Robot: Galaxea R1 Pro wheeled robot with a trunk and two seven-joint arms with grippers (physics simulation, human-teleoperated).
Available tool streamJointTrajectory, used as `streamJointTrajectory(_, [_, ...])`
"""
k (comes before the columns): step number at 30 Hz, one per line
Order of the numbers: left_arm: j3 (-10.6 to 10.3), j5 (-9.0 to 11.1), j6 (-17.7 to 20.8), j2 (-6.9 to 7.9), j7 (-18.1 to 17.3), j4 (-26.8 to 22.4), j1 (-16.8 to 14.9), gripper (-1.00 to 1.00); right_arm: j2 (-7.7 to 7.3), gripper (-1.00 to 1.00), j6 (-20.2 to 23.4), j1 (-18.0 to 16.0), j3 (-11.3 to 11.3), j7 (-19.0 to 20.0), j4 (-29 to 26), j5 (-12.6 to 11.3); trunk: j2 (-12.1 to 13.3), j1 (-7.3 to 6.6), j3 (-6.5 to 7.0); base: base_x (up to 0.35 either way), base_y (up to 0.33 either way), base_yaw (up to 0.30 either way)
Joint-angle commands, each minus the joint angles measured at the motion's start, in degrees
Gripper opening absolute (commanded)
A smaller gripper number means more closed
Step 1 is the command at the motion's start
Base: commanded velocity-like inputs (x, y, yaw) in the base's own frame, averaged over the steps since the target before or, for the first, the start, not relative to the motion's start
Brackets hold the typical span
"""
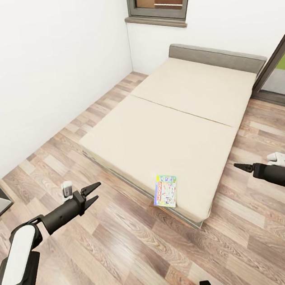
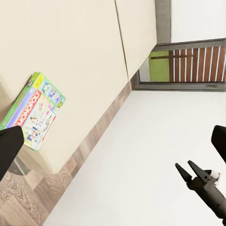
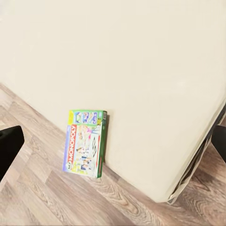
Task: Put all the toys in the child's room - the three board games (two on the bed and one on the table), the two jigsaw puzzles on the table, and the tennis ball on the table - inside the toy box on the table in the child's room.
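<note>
Beige mattress of the bed (image 1: 176, 123) carries one board game, the white-green Monopoly box (image 1: 165, 190), lying flat at the bed's foot edge, close to the near corner and slightly overhanging that edge. A second game is expected on the bed; none is evident on the visible mattress. The toy box and desk are not in evidence, so this item remains to be collected.

Left end effector (image 1: 91, 194) is held forward over the wood-plank floor (image 1: 131, 253), fingers spread apart and empty, well short of the box. Right end effector (image 1: 243, 167) hangs beyond the bed's near corner, also carrying nothing; its tip reads as a single point in the head view, so whether its fingers are parted cannot be told.

Judgement: both arms are held raised and apart as a travel posture, keeping the view to the box unobstructed. The box's edge position favours a grasp from the floor side, though the overhang risks it being nudged off.
</note>
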Motion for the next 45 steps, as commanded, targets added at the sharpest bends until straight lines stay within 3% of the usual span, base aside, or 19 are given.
streamJointTrajectory(1, [0.07,-0.56,0.24,-0.01,-0.56,0.01,-0.04,1.0,0.0,1.0,0.26,-0.05,-0.08,0.59,-0.01,0.52,-0.09,0.03,0.01,0.0,0.0,-0.006])
streamJointTrajectory(17, [-0.09,0.04,0.17,0.02,-0.8,0.42,-0.04,1.0,0.04,1.0,0.25,-0.11,-0.11,0.36,-0.01,0.67,-0.09,0.03,1.45,0.0,0.006,-0.002])
streamJointTrajectory(45, [-0.04,0.23,0.17,-0.05,-0.94,0.47,-0.04,1.0,0.04,1.0,0.28,-0.22,-0.11,0.22,-0.01,0.85,-0.09,0.03,4.01,0.013,0.125,-0.028])
